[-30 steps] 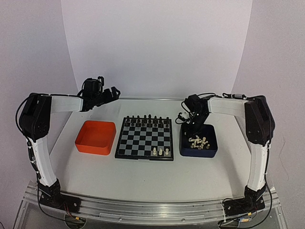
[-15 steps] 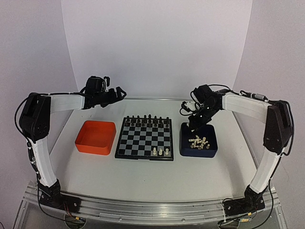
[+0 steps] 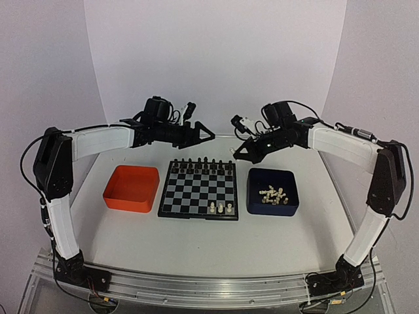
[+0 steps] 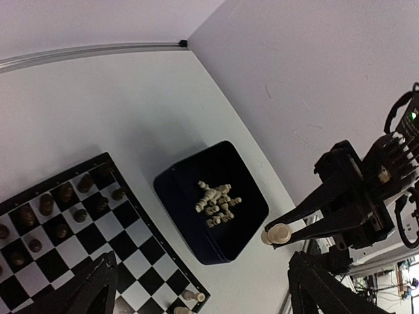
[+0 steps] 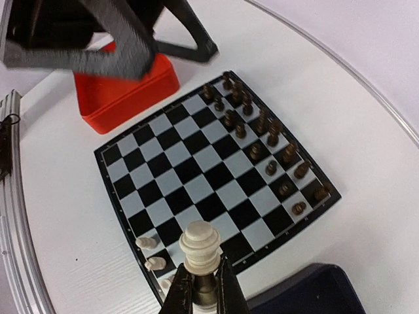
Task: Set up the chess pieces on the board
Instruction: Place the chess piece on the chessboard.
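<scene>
Right gripper point(image 5: 201, 289) pinched white piece point(image 5: 200, 245); left gripper point(image 4: 203, 288) gaped empty; slim hold risked drop onto black row point(image 3: 203, 163), board point(image 3: 193, 193) 12 o'clock

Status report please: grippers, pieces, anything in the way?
Left gripper open, empty, in the air. Right gripper shut on white piece, facing the left. Three white pieces on board's near row, rest in blue tray. Other near squares bare.

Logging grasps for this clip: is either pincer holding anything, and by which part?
Right pincer grips one white chess piece by its base, head free. Left pincer is open, holding nothing.
</scene>
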